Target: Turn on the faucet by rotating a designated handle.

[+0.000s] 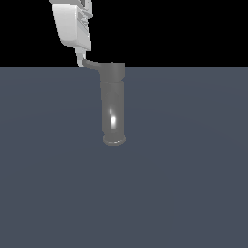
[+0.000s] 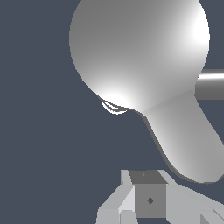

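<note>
A: why's the gripper [image 1: 83, 62] parked up by the faucet [image 1: 113, 104] cap?

B: prob to nudge the handle [image 1: 91, 63], which pokes out toward the exterior view's left, fingertip right at its tip. Open/closed? can't tell tbh.

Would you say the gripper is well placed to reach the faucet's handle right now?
Probably yes: the gripper sits right at the tip of the handle on the faucet, and nothing stands between them. Actual contact is unclear.
</note>
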Available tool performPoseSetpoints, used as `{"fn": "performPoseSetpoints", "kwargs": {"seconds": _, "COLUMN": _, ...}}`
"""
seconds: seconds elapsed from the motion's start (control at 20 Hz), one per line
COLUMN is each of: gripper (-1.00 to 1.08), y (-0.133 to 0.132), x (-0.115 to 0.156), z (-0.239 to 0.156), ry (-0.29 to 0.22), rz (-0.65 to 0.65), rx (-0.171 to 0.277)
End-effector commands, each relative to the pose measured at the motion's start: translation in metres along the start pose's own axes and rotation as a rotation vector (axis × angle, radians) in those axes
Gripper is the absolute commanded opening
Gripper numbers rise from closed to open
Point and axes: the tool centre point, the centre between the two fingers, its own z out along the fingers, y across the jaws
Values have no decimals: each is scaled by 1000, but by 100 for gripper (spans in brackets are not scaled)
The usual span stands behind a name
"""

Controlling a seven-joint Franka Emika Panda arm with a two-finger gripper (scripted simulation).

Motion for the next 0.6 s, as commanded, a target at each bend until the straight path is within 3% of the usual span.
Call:
{"fn": "performPoseSetpoints", "kwargs": {"seconds": 0.0, "gripper": -100, "y": 3, "x": 2, "z": 0, "ry": 2, "rz": 1, "rx": 0}}
{"fn": "performPoseSetpoints", "kwargs": {"seconds": 0.55, "gripper": -100, "y": 33, "x": 18, "z": 0, "ry": 2, "rz": 3, "rx": -3}}
